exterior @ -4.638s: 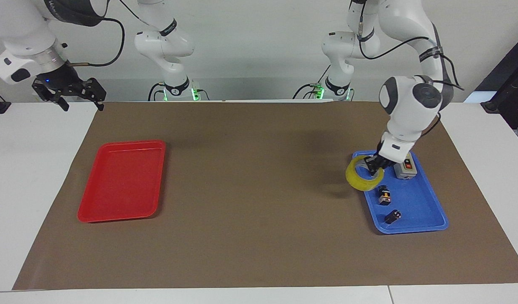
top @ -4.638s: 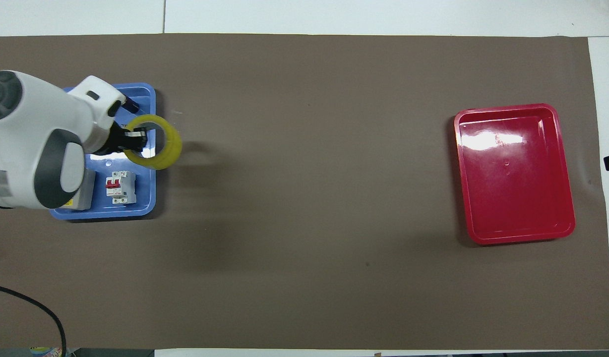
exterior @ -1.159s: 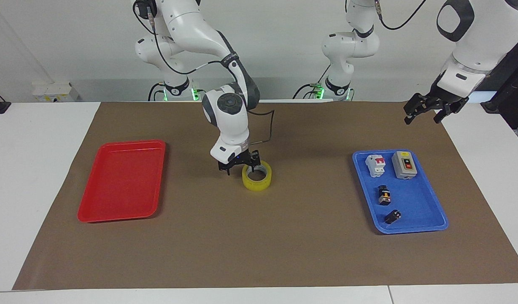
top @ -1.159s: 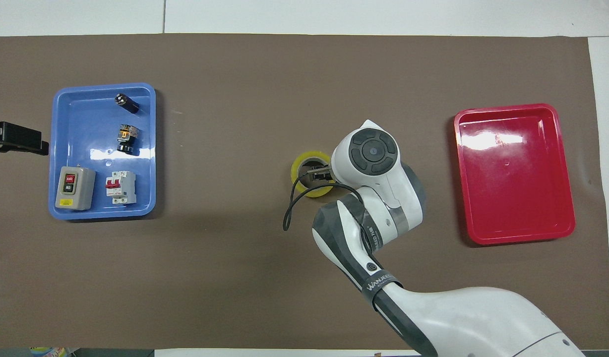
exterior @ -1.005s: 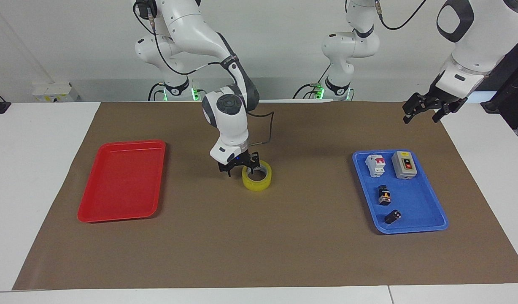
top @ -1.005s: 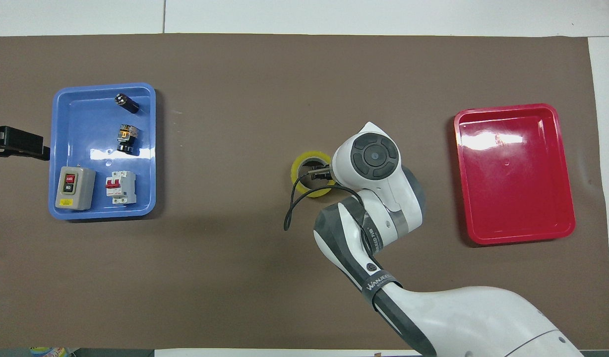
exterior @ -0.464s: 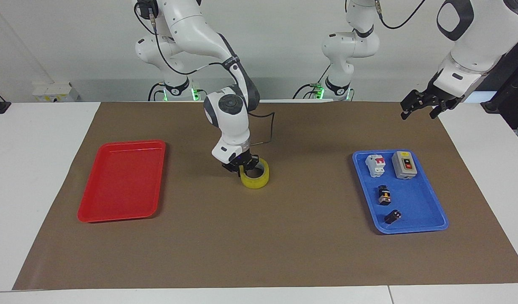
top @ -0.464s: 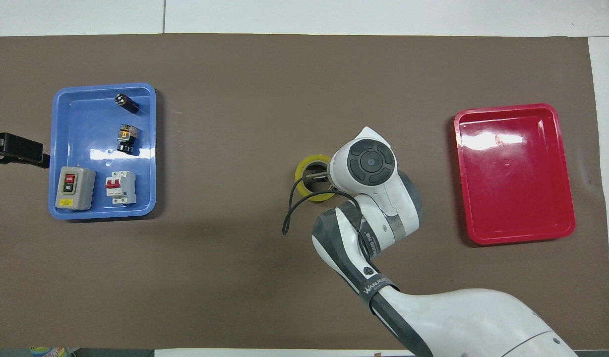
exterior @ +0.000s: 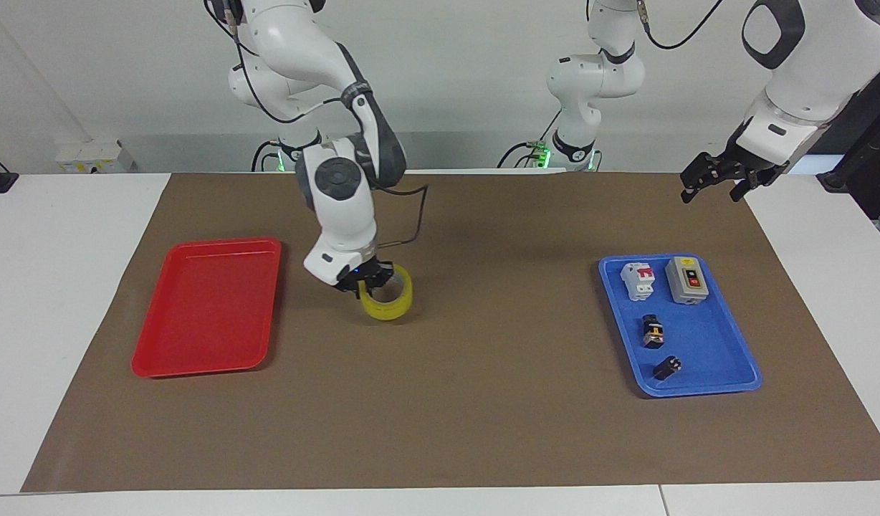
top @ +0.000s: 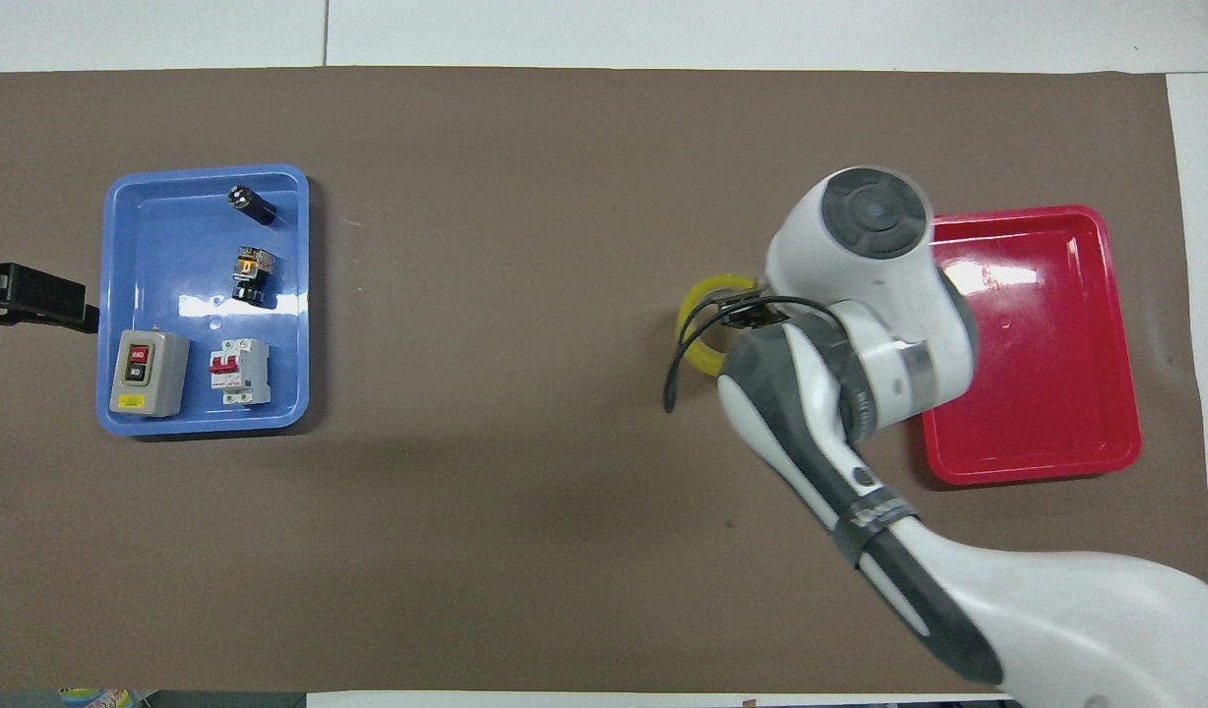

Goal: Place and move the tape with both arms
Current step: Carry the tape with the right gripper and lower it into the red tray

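The tape (exterior: 391,304) is a yellow ring held tilted a little above the brown mat, between the table's middle and the red tray (exterior: 203,308). My right gripper (exterior: 372,283) is shut on its rim, one finger inside the ring. In the overhead view the right arm hides much of the tape (top: 704,366) and the right gripper (top: 747,317). My left gripper (exterior: 712,183) is open and empty, raised over the mat's edge at the left arm's end, beside the blue tray (exterior: 705,344). It shows at the overhead view's edge (top: 33,295).
The red tray (top: 1047,393) has nothing in it. The blue tray (top: 161,236) holds a grey switch box (exterior: 687,281), a white breaker with red levers (exterior: 639,278) and two small black parts (exterior: 653,332). Two small arm bases with green lights stand near the robots.
The left gripper carried the tape from the blue tray, left it on the mat's middle and withdrew. My right gripper shut on it, lifted it and moved it toward the red tray.
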Robot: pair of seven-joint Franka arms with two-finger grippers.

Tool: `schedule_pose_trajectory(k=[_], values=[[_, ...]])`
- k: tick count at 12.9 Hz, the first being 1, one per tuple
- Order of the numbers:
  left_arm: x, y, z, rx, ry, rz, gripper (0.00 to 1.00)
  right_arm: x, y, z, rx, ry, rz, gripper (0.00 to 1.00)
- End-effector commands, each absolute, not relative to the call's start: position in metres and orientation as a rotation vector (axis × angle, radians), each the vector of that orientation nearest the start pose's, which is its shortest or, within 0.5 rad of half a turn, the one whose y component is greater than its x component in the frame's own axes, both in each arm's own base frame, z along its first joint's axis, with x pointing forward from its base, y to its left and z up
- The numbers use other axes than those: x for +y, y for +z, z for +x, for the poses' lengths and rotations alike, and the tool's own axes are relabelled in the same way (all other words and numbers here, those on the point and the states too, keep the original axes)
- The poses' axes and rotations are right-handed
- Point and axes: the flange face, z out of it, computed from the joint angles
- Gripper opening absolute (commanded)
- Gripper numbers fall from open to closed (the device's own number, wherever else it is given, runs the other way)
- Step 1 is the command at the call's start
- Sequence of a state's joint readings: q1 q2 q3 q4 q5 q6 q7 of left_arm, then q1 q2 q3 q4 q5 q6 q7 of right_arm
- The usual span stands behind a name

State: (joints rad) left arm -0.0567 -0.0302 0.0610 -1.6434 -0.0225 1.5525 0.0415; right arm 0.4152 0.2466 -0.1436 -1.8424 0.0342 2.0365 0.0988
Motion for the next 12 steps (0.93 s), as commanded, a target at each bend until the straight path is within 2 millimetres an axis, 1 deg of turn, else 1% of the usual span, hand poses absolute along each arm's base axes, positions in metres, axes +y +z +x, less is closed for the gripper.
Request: schedule_pose_trajectory(k=[1,2,4,5,6,7,9,10,12], values=[[0.002,0.609,0.536,0.071,0.100,-3.187,1.00,0.052,0.426,0.586,-0.426,0.148,-3.097,0.00],[0.002,0.609,0.536,0.071,0.100,-3.187,1.00,0.010,0.428,0.586,-0.477,0.157,-3.079,0.00],[0.002,0.609,0.536,0.071,0.100,-3.187,1.00,-0.072,0.424,0.581,-0.602,0.157,-3.037,0.00],[0.002,0.609,0.536,0.071,0.100,-3.187,1.00,-0.106,0.418,0.573,-0.655,0.157,-3.016,0.00],[0.002,0.609,0.536,0.071,0.100,-3.187,1.00,-0.133,0.414,0.564,-0.682,0.141,-3.008,0.00],[0.002,0.609,0.536,0.071,0.100,-3.187,1.00,-0.143,0.408,0.561,-0.704,0.104,-3.014,0.00],[0.001,0.609,0.536,0.073,0.100,-3.187,1.00,-0.142,0.395,0.554,-0.694,0.058,-3.033,0.00],[0.002,0.609,0.536,0.071,0.100,-3.187,1.00,-0.142,0.384,0.552,-0.697,0.008,-3.052,0.00],[0.002,0.609,0.536,0.071,0.100,-3.187,1.00,-0.143,0.365,0.555,-0.675,-0.032,-3.072,0.00]])
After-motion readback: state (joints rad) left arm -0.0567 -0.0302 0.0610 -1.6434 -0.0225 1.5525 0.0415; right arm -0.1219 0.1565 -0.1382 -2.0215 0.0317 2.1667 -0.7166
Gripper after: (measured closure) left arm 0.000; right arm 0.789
